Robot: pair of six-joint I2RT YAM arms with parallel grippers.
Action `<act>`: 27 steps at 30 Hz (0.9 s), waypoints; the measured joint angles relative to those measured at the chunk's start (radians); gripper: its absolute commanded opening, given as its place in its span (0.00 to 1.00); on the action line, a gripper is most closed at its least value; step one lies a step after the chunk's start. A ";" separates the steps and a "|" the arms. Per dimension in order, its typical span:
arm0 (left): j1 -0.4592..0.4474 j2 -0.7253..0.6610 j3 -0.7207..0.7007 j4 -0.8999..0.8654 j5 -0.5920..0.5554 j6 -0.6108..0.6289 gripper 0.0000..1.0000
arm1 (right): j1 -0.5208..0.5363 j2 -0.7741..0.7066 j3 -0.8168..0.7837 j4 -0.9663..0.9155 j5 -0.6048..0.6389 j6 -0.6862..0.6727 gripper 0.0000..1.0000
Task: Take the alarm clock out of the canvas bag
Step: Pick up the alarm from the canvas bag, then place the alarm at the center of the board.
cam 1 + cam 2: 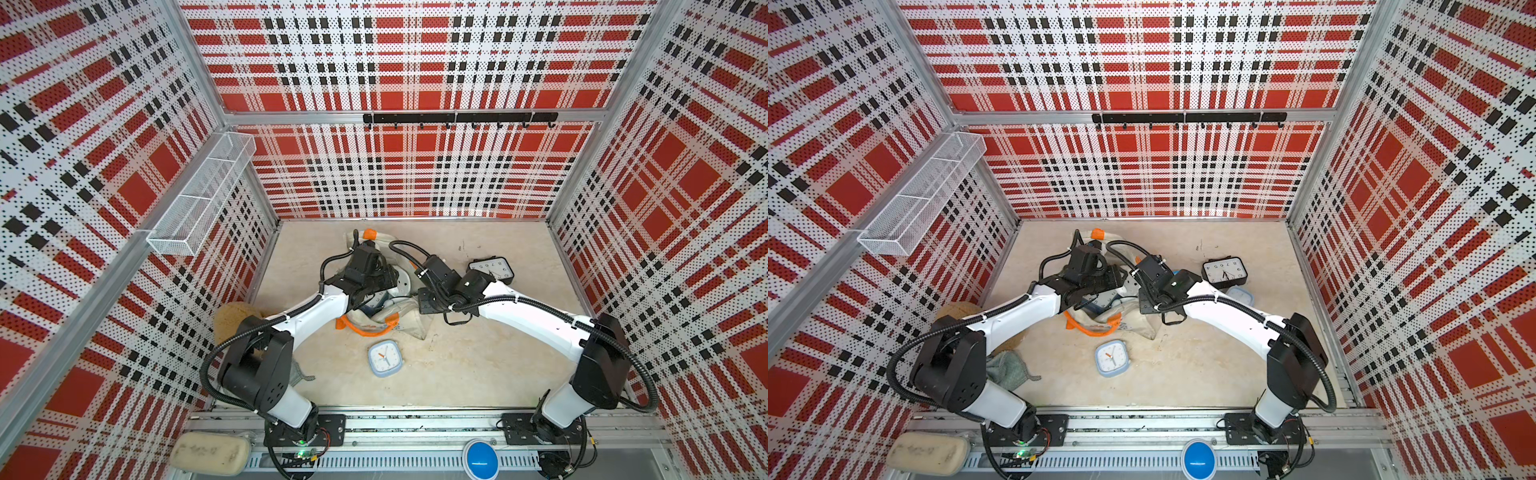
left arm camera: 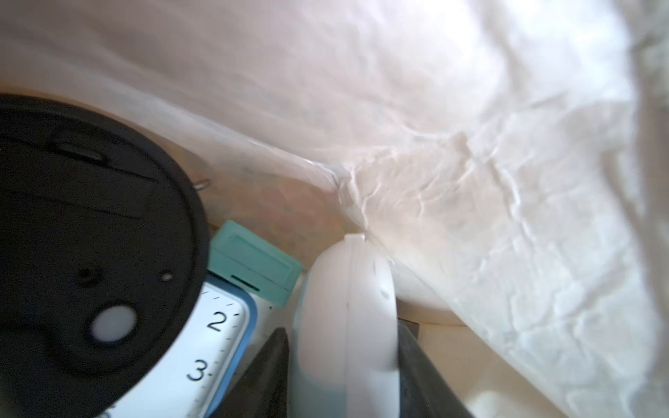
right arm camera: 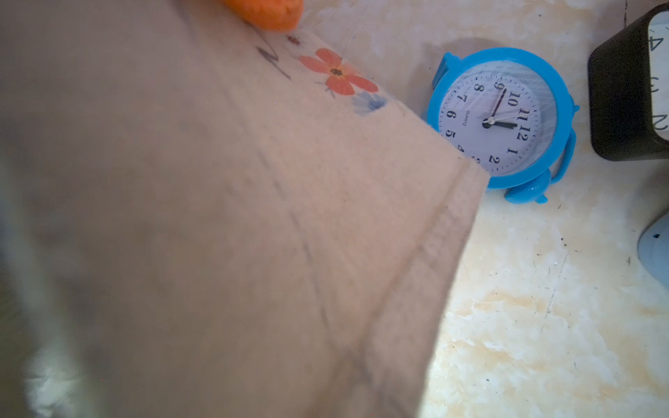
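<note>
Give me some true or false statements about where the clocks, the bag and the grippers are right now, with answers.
1. The square pale-blue alarm clock lies on the beige table, outside the cream canvas bag. True.
2. The black rectangular clock is inside the bag. False: it sits on the table.
3. The left gripper straddles a white rounded object. True.
4. The bag's handles are green. False: they are orange.

The canvas bag (image 3: 253, 235) is matt woven cloth; the round blue clock (image 3: 501, 119) is glossy plastic.
</note>
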 measured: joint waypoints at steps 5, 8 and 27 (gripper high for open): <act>0.021 -0.013 0.000 -0.031 -0.004 0.023 0.46 | -0.003 0.003 0.022 -0.020 0.008 -0.003 0.09; 0.027 -0.018 0.000 -0.043 -0.003 0.031 0.44 | -0.013 0.003 0.033 -0.028 0.006 -0.004 0.23; 0.011 -0.216 0.227 -0.267 0.042 0.229 0.43 | -0.271 -0.051 0.310 -0.079 -0.294 -0.007 0.77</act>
